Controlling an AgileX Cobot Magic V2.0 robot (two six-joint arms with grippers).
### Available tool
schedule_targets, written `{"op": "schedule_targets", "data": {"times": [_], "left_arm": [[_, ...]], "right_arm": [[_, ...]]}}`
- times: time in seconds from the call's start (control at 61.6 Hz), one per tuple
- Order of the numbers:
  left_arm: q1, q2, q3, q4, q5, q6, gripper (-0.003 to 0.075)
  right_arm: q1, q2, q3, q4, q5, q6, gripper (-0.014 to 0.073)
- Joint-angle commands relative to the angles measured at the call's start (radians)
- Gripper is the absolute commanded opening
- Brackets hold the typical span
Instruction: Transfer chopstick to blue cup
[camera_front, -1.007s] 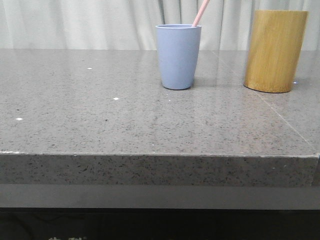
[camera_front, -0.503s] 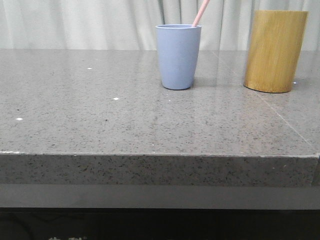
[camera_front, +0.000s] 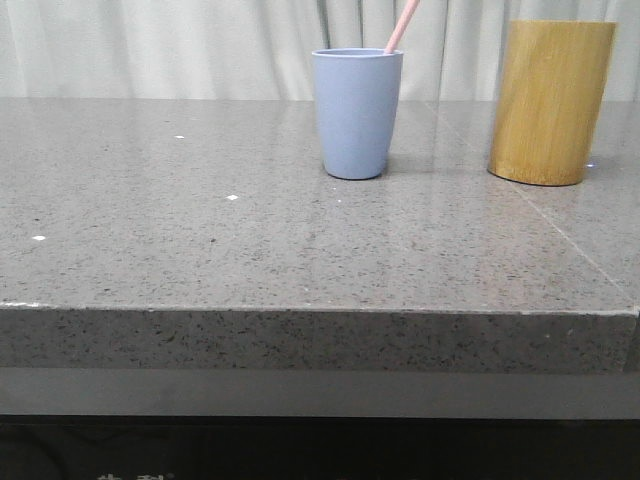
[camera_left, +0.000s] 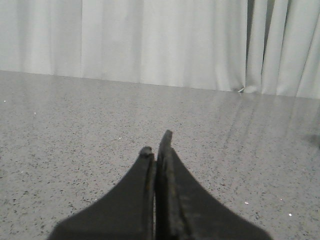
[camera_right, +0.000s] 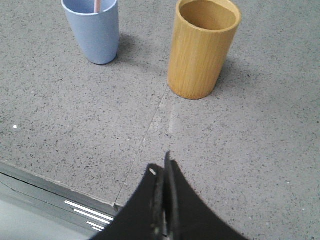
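Front view: chopstick (camera_front: 402, 27), thin pale pink, stands in blue cup (camera_front: 357, 113), leaning right, top cut off by frame. Cup upright on grey stone table (camera_front: 200, 250), bamboo holder (camera_front: 550, 102) to its right, apart from it. Wide bare surface left of cup & toward front edge. Left gripper (camera_left: 156, 150) fingers pressed together, holding nothing; right gripper (camera_right: 161, 172) same, near table's front edge.

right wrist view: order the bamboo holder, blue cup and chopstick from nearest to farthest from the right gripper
1. Bamboo holder: nearest the right gripper, standing almost straight ahead of the shut fingers, its inside bare.
2. Blue cup: farther off, beyond the table seam and to the holder's side.
3. Chopstick: standing inside the blue cup, toward its far rim; too close to the cup to rank firmly.
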Motion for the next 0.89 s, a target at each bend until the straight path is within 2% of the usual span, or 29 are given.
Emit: {"op": "schedule_targets", "data": {"times": [0.0,0.487,0.552,0.698,0.877], "left_arm": [[-0.009,-0.023,0.012,-0.009,-0.073,-0.003,-0.0019],[-0.009,-0.023,0.012,-0.009,-0.073,-0.003,-0.0019],[-0.009,-0.023,0.012,-0.009,-0.073,-0.003,-0.0019],[-0.009,-0.023,0.012,-0.009,-0.073,-0.003,-0.0019],[-0.009,-0.023,0.012,-0.009,-0.073,-0.003,-0.0019]], "right_arm": [[-0.003,0.001,-0.025,-0.019,-0.066,0.005,-0.0068],[-0.003,-0.002,-0.018,-0.019,-0.071,0.005,-0.0068],[-0.022,-0.027,0.005,-0.050,-0.090,0.005,-0.0068],[-0.131,-0.146,0.175,-0.040,-0.320,0.005,-0.0068],[-0.260,-0.378,0.514,-0.008,-0.673,0.005,-0.0068]]}}
